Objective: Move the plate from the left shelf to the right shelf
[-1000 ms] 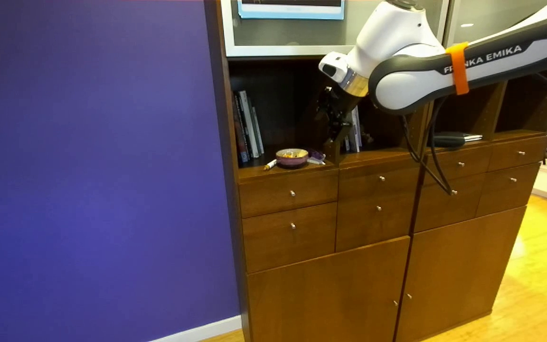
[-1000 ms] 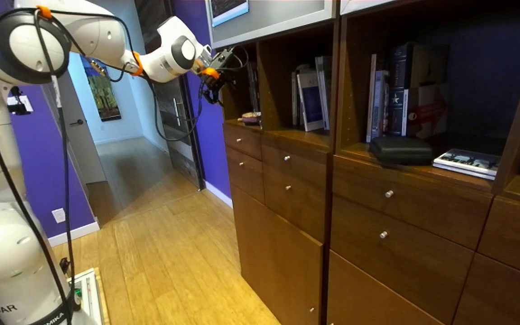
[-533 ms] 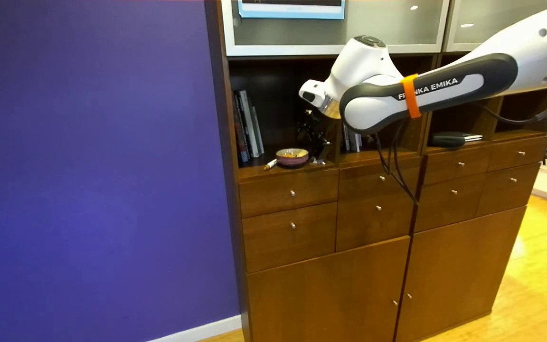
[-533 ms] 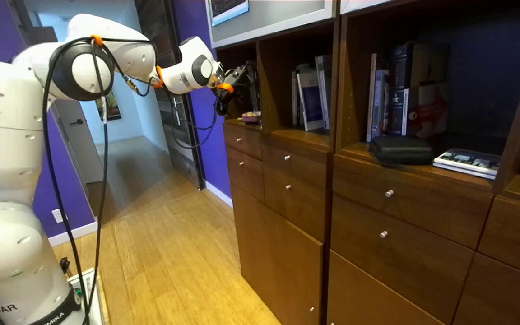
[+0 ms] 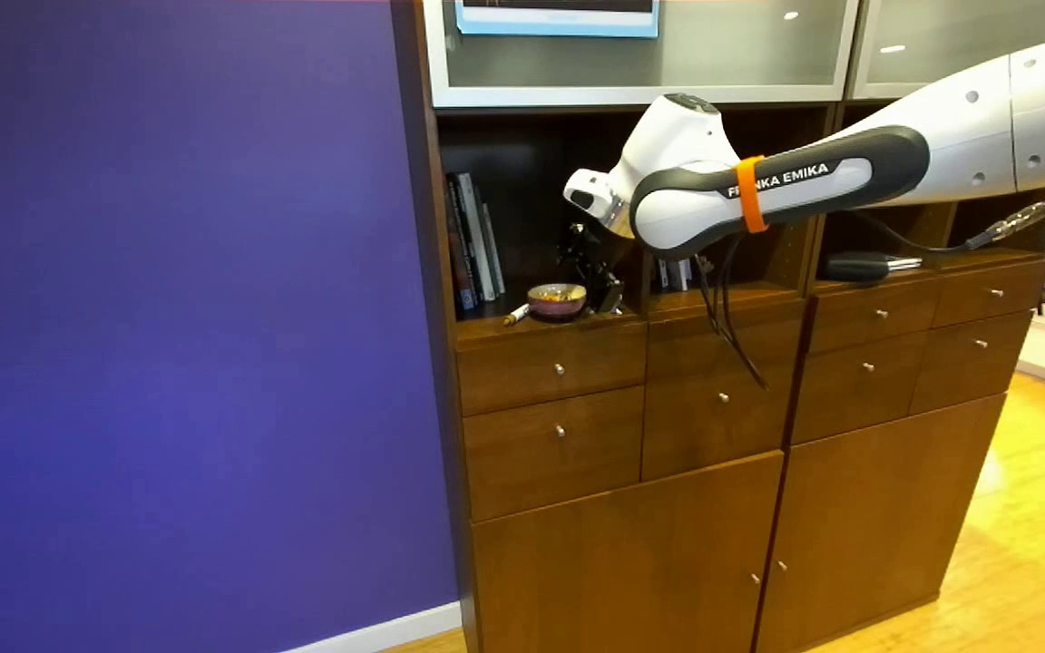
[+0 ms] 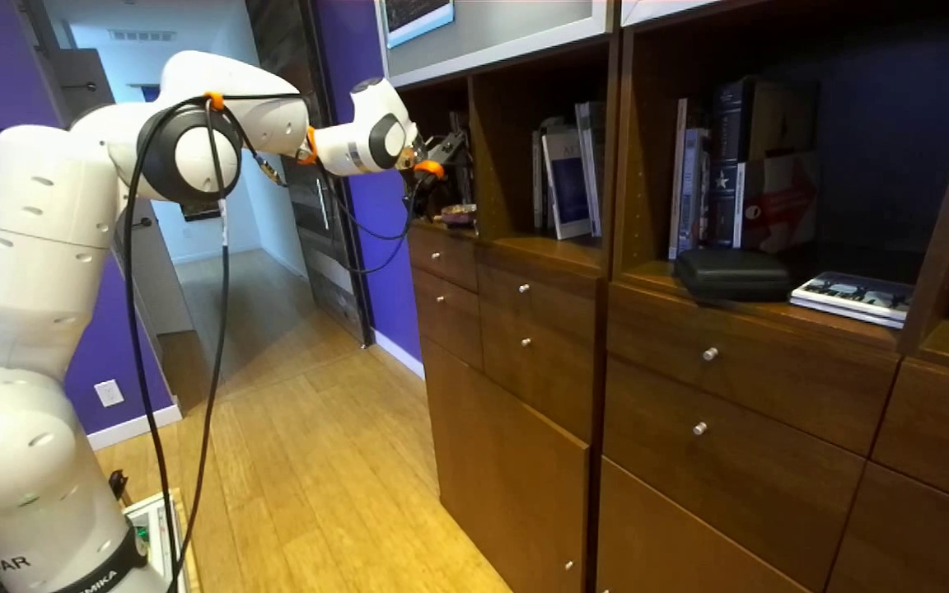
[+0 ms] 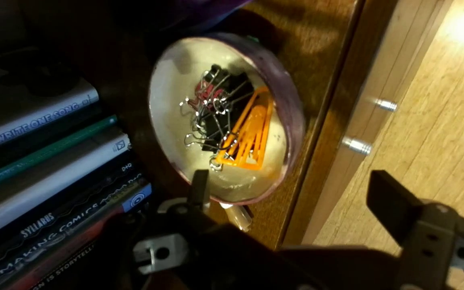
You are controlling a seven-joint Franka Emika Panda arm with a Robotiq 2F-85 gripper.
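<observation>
The plate is a small dish, purple outside and pale inside, holding binder clips and an orange clip. It sits near the front edge of the left shelf (image 5: 532, 213) in both exterior views (image 5: 556, 308) (image 6: 460, 216). In the wrist view the plate (image 7: 287, 94) lies beyond my open, empty gripper (image 7: 294, 191). One fingertip (image 7: 199, 187) overlaps its rim in the picture; I cannot tell whether they touch. The other finger is over the floor side. In an exterior view my gripper (image 5: 604, 297) is low beside the plate. The right shelf (image 6: 878, 189) shows its dark back wall.
Books (image 5: 477, 240) stand at the left shelf's side, also in the wrist view (image 7: 50, 217). A marker (image 7: 238, 216) lies against the dish. A purple thing (image 7: 212, 12) lies behind it. The right shelf holds books (image 6: 763, 189), a black case (image 6: 734, 274) and flat books (image 6: 853, 298).
The arm has reached forward and down into the left shelf, bringing the gripper from above to beside the dish. The dish looks to be in the same place.
</observation>
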